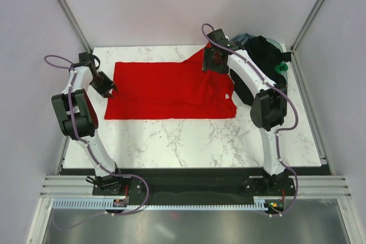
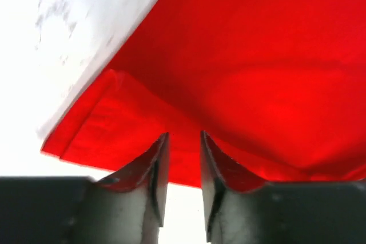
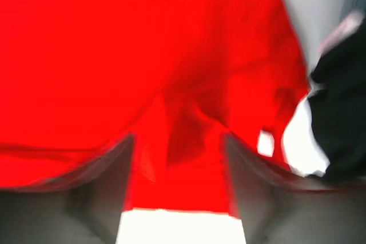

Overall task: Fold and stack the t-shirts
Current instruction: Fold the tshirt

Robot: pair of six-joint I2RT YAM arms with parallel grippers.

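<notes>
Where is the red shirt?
From above, the bright red cloth t-shirt lies spread on the white marble table's far middle, left of the dark clothes pile.

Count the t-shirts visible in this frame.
4. A red t-shirt lies spread across the middle of the table. A black t-shirt, a grey-blue one and a green one are heaped at its far right corner. The heap may hide more.
</notes>
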